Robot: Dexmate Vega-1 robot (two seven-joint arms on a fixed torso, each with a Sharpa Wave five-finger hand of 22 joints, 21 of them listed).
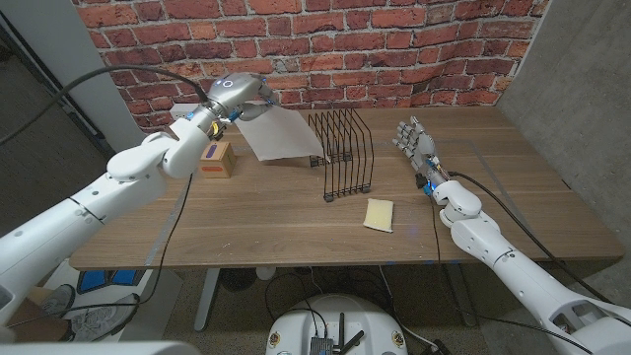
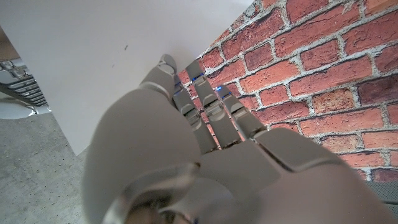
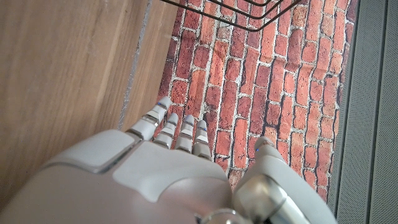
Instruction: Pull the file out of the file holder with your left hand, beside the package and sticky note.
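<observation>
Your left hand (image 1: 240, 97) grips the white file (image 1: 279, 135) by its far upper corner, fingers (image 2: 205, 99) closed against the sheet (the left wrist view shows the paper directly beyond them). The file is out of the black wire file holder (image 1: 341, 153), tilted, its lower edge near the table (image 1: 276, 222) just left of the rack. The small package (image 1: 217, 159) sits below your left forearm. The yellow sticky note (image 1: 380, 214) lies in front of the holder. Your right hand (image 1: 418, 146) stands upright to the right of the holder, fingers extended, holding nothing.
</observation>
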